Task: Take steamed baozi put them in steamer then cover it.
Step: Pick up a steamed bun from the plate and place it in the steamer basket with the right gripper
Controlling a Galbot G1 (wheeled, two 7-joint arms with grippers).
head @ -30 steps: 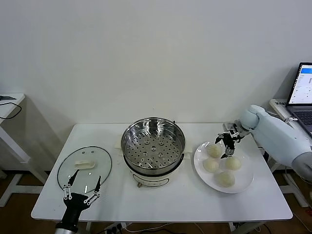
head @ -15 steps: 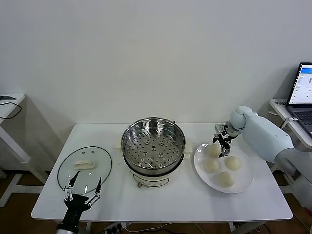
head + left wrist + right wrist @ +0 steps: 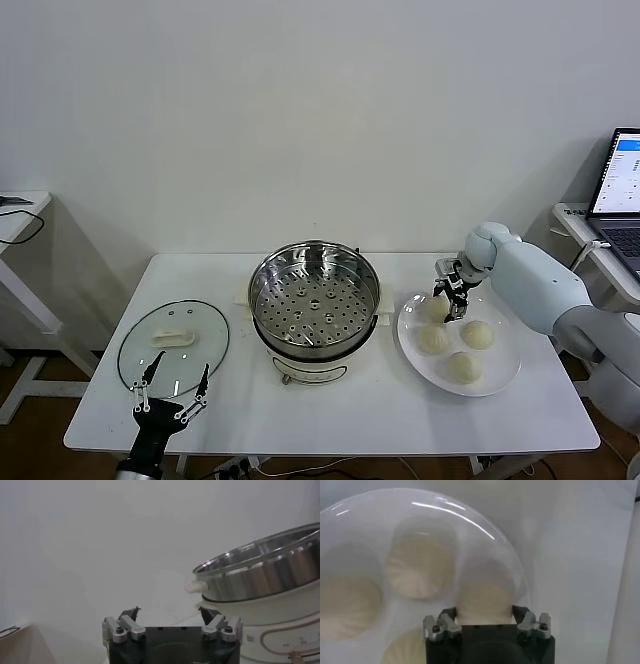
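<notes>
Currently: right gripper [image 3: 450, 300] down on the plate [image 3: 505, 375], fingers on either side of the rear-left steamed baozi [image 3: 436, 309].

Right wrist view shows that bun [image 3: 485, 597] sitting between the two fingers [image 3: 445, 622], which stand close against its sides; it rests on the plate and a firm grip cannot be confirmed. Three further buns [image 3: 465, 367] lie on the same plate, right of the steamer [image 3: 314, 305]. Steamer stands at table [image 3: 330, 420] centre, uncovered, perforated tray bare. Cover [image 3: 173, 347] lies flat on the table to the steamer's left, white handle up. Left gripper [image 3: 172, 393] hangs at the table's front-left edge just before the cover, jaws spread wide, holding nothing. Laptop [image 3: 618, 190] sits on a side desk at far right.
</notes>
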